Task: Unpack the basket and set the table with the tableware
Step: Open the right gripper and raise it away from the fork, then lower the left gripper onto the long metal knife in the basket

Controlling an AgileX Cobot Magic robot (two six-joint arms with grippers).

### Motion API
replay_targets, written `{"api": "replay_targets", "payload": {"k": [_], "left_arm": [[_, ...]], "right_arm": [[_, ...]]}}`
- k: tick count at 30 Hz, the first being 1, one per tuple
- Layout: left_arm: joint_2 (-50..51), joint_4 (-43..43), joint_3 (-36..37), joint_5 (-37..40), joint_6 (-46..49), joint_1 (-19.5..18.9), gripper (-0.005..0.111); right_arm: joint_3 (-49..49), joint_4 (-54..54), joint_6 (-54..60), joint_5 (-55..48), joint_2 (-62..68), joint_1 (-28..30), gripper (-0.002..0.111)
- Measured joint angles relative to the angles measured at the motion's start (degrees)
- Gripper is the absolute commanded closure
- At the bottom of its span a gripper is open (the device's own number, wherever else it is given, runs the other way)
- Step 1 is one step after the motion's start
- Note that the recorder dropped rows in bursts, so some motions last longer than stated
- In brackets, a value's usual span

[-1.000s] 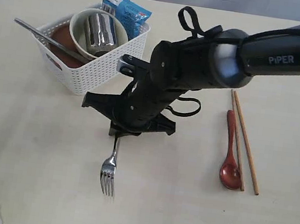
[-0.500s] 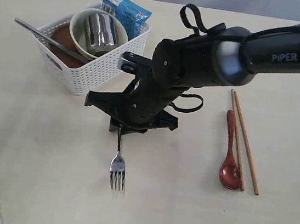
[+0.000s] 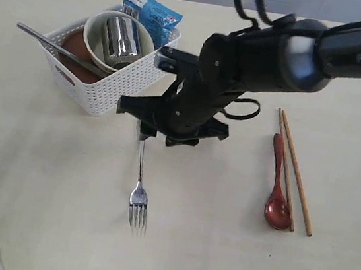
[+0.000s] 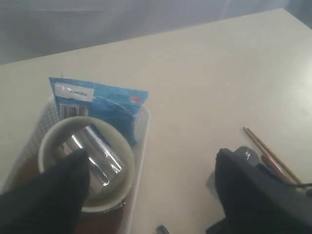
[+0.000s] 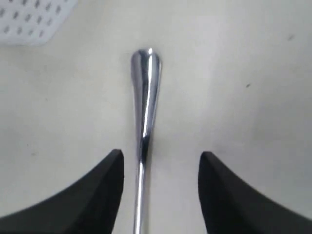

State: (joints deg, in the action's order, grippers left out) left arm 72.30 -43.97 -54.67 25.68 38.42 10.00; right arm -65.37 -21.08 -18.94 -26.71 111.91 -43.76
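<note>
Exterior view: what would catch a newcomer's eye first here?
The big black right arm reaches across the middle of the table, its open claw set either side of the handle of a steel fork lying flat. Next comes the white basket at the back left, holding a cream bowl with a shiny cup inside and a blue snack packet behind.

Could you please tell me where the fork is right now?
In the exterior view the fork lies on the table left of centre, handle end beneath the open right end effector beside the basket, spoon off to its right.
</note>
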Motion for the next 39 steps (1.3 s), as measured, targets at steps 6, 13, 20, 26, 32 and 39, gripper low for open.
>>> {"api": "replay_targets", "payload": {"k": [6,13,20,26,32,39], "left_arm": [[0.0,3.0,0.0,0.1,-0.3,0.0,0.039],[0.1,8.5,0.0,0.6,-6.4,0.0,0.034],[4.9,10.1,0.0,-4.1,-11.3,0.0,0.032],[12.2,10.6,0.0,-6.3,-16.8,-2.5,0.032],[15.3,11.2,0.0,-4.9,-19.7,-7.4,0.032],[15.3,12.3,0.0,-4.1,-20.2,-13.1,0.032]], "right_arm": [[0.0,9.3,0.6,-3.1,-8.6,7.0,0.062],[0.9,25.1,0.8,-7.0,-18.0,14.4,0.062],[3.8,39.5,0.9,-6.7,-22.2,16.6,0.062],[3.9,43.4,0.2,-4.2,-22.9,19.0,0.062],[3.9,44.4,-0.1,-2.2,-23.1,19.4,0.062],[4.1,44.3,-0.2,-2.2,-23.1,19.4,0.062]]}}
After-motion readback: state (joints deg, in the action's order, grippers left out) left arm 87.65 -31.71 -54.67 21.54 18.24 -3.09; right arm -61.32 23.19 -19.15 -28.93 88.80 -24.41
